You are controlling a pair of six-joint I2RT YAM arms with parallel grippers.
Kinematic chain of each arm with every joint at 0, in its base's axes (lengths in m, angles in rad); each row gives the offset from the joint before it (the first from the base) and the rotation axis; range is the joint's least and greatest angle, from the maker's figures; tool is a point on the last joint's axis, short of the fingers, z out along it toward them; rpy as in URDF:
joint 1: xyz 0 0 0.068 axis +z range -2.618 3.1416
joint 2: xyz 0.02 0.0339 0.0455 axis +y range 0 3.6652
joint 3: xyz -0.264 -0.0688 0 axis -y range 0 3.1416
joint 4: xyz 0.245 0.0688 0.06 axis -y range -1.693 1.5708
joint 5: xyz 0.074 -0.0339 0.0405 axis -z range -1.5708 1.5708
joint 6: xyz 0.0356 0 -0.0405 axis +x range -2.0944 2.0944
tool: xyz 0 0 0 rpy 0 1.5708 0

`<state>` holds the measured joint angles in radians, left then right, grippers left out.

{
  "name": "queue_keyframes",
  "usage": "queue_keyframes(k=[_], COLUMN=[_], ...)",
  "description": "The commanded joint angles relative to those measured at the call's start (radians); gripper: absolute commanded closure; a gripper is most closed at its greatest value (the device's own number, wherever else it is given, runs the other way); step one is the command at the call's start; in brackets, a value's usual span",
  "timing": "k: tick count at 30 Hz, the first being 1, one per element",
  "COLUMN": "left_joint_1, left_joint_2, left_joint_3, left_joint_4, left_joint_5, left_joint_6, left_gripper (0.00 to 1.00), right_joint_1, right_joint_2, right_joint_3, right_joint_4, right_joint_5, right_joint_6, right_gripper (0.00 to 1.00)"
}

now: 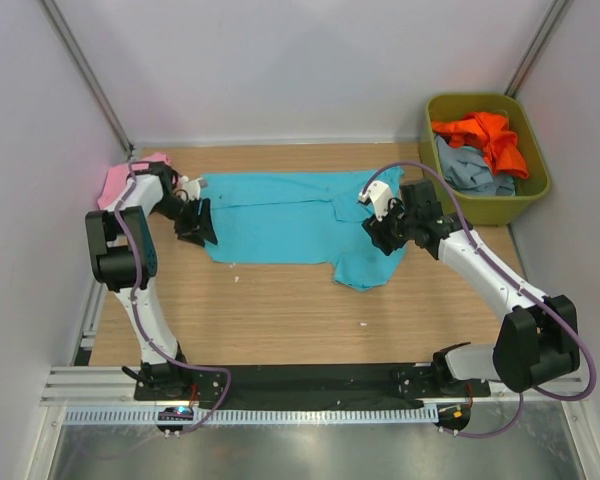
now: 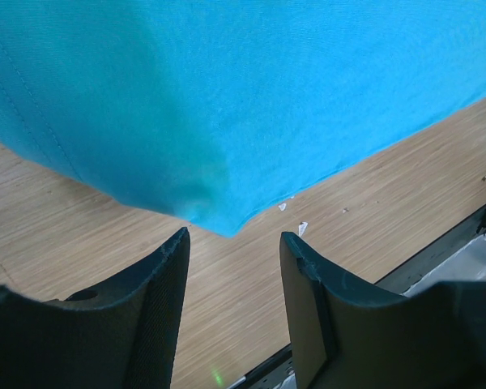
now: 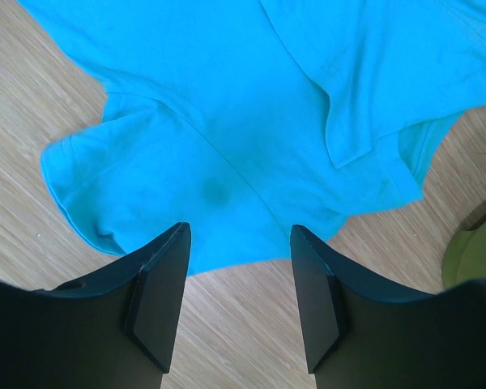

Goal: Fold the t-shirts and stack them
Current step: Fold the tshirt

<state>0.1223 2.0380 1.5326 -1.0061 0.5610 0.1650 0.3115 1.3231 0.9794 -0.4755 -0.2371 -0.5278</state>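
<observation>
A large turquoise t-shirt point(image 1: 290, 215) lies half folded across the middle of the table. My left gripper point(image 1: 196, 226) is open and empty just off the shirt's left corner point(image 2: 219, 219). My right gripper point(image 1: 384, 236) is open and empty above the shirt's right end, where a sleeve point(image 3: 121, 194) spreads out. A pink t-shirt point(image 1: 120, 180) lies at the far left behind the left arm. An orange t-shirt point(image 1: 492, 138) and a grey-blue one point(image 1: 470, 170) lie in the bin.
An olive-green plastic bin point(image 1: 536, 185) stands at the back right; its edge shows in the right wrist view point(image 3: 474, 255). Small white crumbs point(image 2: 302, 228) lie on the wood. A black rail point(image 1: 310, 380) runs along the near edge.
</observation>
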Motion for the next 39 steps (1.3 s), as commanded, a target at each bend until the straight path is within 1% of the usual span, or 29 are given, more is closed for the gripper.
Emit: queue_keyframes(k=[1,15,21,27,31,32,35,36,39], left_joint_1=[0.007,0.016,0.016,0.016,0.017,0.017,0.017,0.016,0.017], left_joint_2=[0.014,0.048,0.09,0.102,0.054,0.044,0.007,-0.004,-0.05], left_joint_3=[0.017,0.027,0.058,0.064,0.015,0.0,-0.034,-0.045,-0.084], left_joint_4=[0.02,0.035,0.044,0.031,0.047,0.05,0.052,0.057,0.064], left_joint_5=[0.011,0.013,0.019,-0.001,-0.07,-0.117,-0.183,-0.232,-0.291], left_joint_6=[0.007,-0.004,-0.018,-0.012,-0.015,-0.019,-0.021,-0.021,-0.005], left_gripper=[0.5,0.5,0.5,0.51,0.51,0.51,0.51,0.51,0.51], right_joint_1=[0.003,0.005,0.005,0.003,0.003,0.005,0.005,0.005,0.003], right_joint_2=[0.004,0.014,0.014,0.011,0.007,0.007,0.004,0.004,0.004], right_joint_3=[0.013,0.01,0.005,-0.004,-0.021,-0.025,-0.041,-0.048,-0.059], right_joint_4=[0.04,0.049,0.054,0.052,0.066,0.067,0.081,0.084,0.094], right_joint_5=[0.009,0.013,0.018,0.022,0.022,0.021,0.015,0.013,0.012], right_joint_6=[-0.005,-0.008,-0.008,-0.009,-0.009,-0.011,-0.009,-0.009,-0.011], right_gripper=[0.42,0.41,0.41,0.41,0.41,0.41,0.41,0.41,0.41])
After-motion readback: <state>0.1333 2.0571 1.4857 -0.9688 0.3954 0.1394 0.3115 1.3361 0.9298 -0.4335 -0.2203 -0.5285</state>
